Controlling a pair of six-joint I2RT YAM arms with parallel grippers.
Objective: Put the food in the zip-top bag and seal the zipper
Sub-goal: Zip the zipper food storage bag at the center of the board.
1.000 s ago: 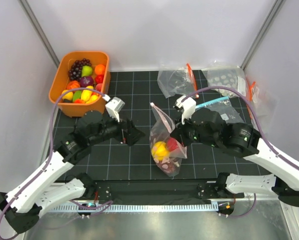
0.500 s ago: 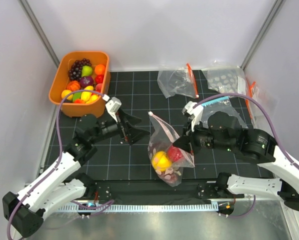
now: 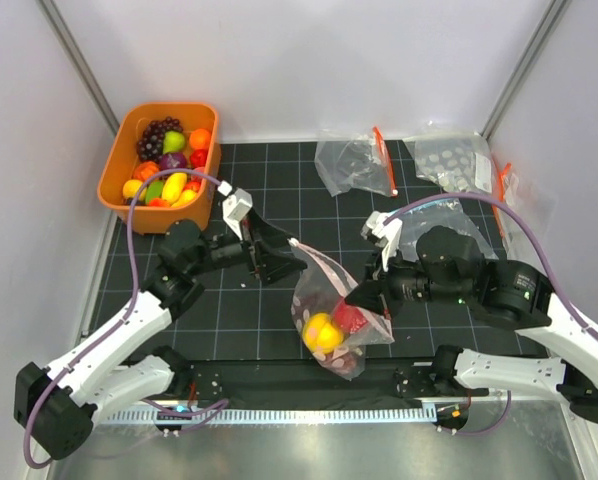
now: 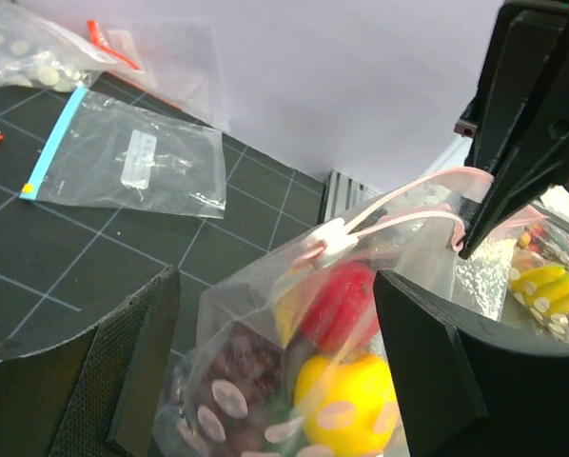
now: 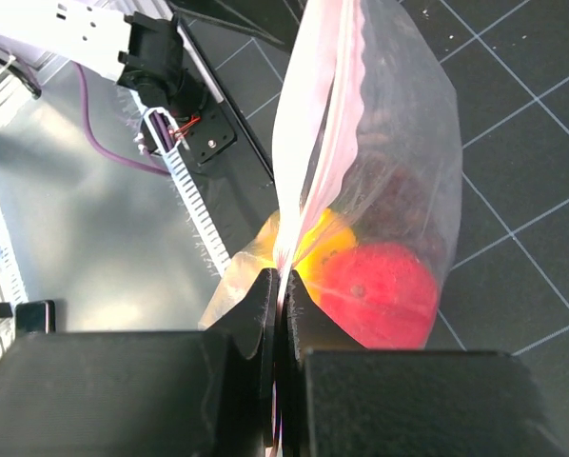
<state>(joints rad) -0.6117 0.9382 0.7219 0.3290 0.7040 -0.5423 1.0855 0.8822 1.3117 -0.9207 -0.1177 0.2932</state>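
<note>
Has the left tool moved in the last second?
Yes. In the top view the left tool has shifted right, farther from the tub, up to the bag.

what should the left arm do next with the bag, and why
Probably close the left gripper on the zipper by its white slider: that end lies in front of its open jaws, the right gripper pinches the other end, and food is already inside.
</note>
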